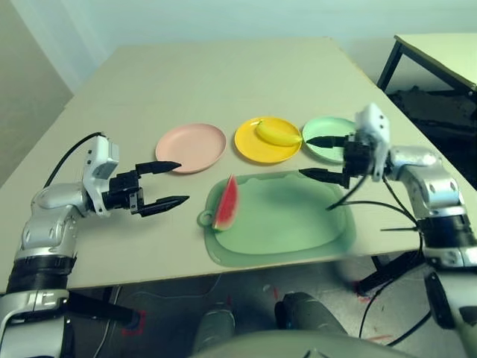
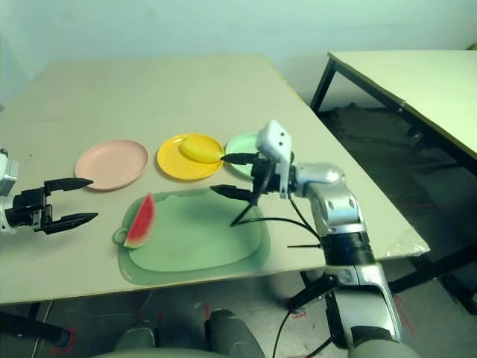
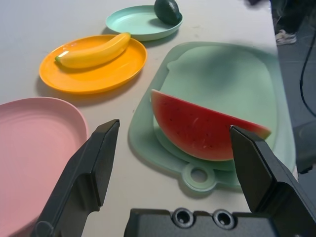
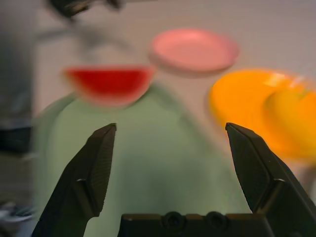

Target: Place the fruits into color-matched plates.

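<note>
We see the watermelon wedge standing on the near-left end of the big green mat on the desk. The banana lies in the yellow plate. The avocado sits in the mint green plate. The pink plate has nothing in it. Our left gripper floats near the pink plate, fingers spread wide. Our right gripper floats by the green plate, fingers spread too.

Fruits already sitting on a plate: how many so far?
2. The banana lies on the yellow plate; the avocado rests on the mint green plate. The watermelon wedge is on the green mat.
</note>
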